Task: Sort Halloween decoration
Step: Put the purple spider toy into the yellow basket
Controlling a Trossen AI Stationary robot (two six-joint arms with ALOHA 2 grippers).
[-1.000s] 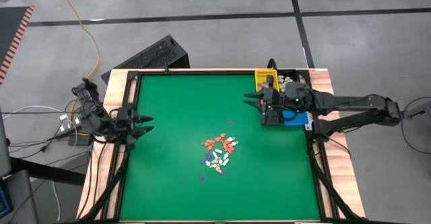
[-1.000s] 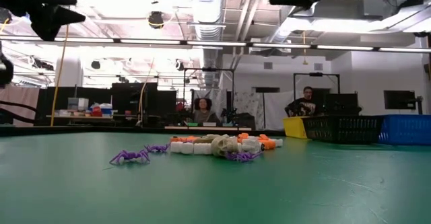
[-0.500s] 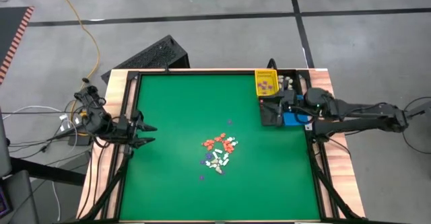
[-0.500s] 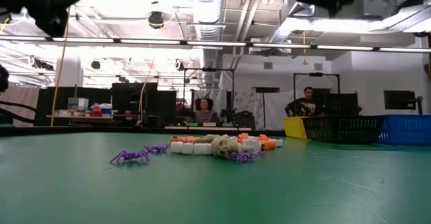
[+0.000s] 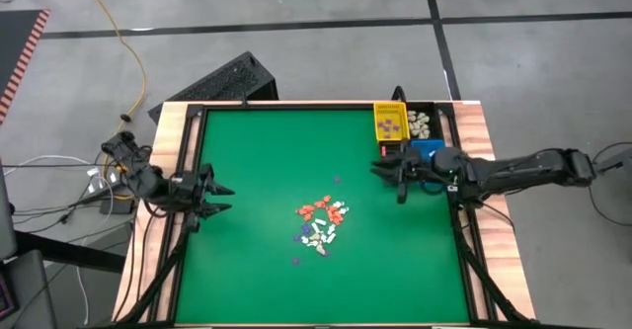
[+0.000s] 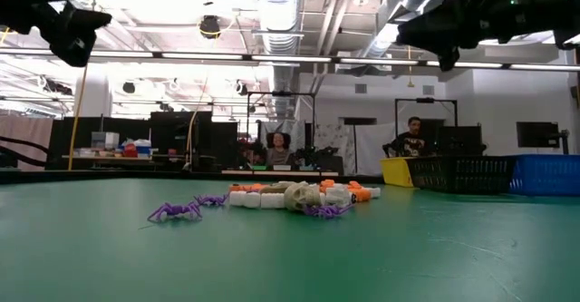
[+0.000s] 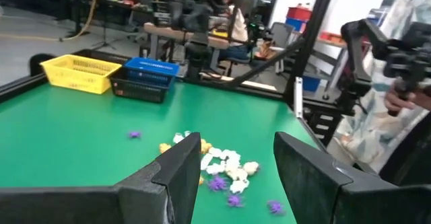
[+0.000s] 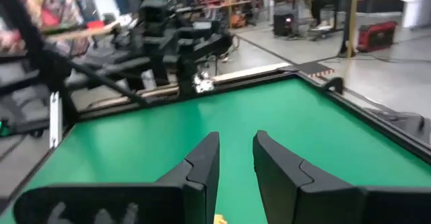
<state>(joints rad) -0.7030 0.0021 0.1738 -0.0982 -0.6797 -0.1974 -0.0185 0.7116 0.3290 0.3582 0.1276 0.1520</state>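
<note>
The Halloween decoration (image 5: 321, 222) lies as a small pile of cream-white, orange-red and purple trinkets on the green table top, also seen in the low view (image 6: 294, 196) and the left wrist view (image 7: 219, 167). Single purple pieces (image 5: 336, 180) lie apart from it. My left gripper (image 5: 221, 199) hovers open at the table's left edge, pointing level toward the pile (image 7: 236, 163). My right gripper (image 5: 387, 176) hangs open in the air beside the bins at the right, with nothing between its fingers (image 8: 236, 160). In the low view both grippers (image 6: 68, 21) (image 6: 444, 32) are high above the table.
At the far right stand a yellow bin (image 5: 390, 122) with purple pieces, a black bin (image 5: 423, 123) with cream pieces and a blue bin (image 5: 428, 151). A raised black frame (image 5: 193, 151) runs round the table. People sit beyond the table (image 6: 275, 148), and one stands close by (image 7: 404, 83).
My right gripper has come down from above the bins and rolled about its axis; it now hangs lower, just left of the blue bin. My left gripper has shifted a little toward the table's near edge. The pile has not moved.
</note>
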